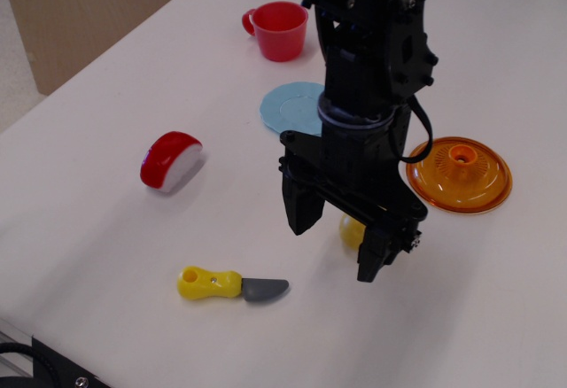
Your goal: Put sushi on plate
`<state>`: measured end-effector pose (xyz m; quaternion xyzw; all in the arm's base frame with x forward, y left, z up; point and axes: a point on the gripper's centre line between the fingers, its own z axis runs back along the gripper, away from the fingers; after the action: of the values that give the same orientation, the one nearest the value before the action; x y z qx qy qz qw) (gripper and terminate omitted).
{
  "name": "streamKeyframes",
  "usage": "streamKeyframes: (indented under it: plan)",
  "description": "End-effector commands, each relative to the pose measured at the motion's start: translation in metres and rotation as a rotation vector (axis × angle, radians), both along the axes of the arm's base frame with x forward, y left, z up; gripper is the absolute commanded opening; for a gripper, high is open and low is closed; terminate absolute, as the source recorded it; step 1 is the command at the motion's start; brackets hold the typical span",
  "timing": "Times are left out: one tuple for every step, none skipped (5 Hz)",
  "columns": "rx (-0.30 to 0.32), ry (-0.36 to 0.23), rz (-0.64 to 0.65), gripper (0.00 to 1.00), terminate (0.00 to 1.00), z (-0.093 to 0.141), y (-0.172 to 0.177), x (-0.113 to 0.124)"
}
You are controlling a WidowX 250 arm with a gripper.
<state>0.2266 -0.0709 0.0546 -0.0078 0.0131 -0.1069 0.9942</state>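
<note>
The sushi (170, 160) lies on the white table at the left: glossy red rounded top over a white base, tilted on its side. The light blue plate (288, 107) sits further back, partly hidden by the arm. My gripper (336, 248) hangs over the table's middle, to the right of the sushi and in front of the plate. Its two black fingers are spread apart and hold nothing. A yellow lemon (352, 231) shows between and behind the fingers, mostly hidden.
A red cup (281, 30) stands at the back beyond the plate. An orange translucent disc (460, 174) with a centre knob lies at the right. A yellow-handled toy knife (229, 285) lies in front of the gripper. The table's left edge runs diagonally.
</note>
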Motion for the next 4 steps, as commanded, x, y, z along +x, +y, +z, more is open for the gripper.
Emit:
streamKeyframes:
  plan:
    - [0.000,0.000,0.000,1.00,0.00,0.000,0.000,0.000]
    - [0.010,-0.031,0.107,1.00,0.00,0.006,0.036,0.011]
    - [0.060,-0.064,0.211,1.00,0.00,0.017,0.072,0.019]
    - [0.087,-0.093,0.289,1.00,0.00,0.025,0.105,0.029]
